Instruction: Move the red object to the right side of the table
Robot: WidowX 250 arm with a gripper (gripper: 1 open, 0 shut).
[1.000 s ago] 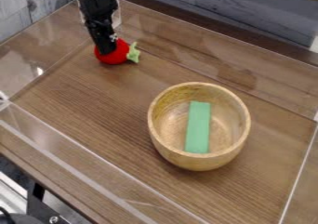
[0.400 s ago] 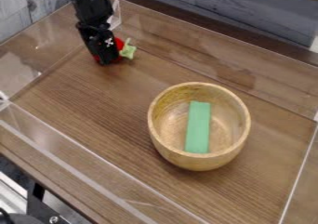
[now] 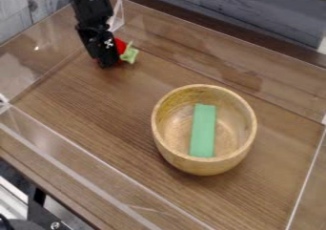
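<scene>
Tool (image 3: 107, 54) is sitting wide at far-left of counter (image 3: 114, 138), straddling red object (image 3: 124, 52) w/o gripping; I'd be centring before closing.

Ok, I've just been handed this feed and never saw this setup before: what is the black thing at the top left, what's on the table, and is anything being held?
There is one view, from a camera looking down at an angle on a wood-grain table with clear walls around it. The black thing is the robot arm's gripper, pointing down at the far left. Its jaws stand open around the red object, a small strawberry-like toy resting on the table, so nothing is held. Nearer the camera and to the right stands a wooden bowl with a green flat block lying inside.
</scene>
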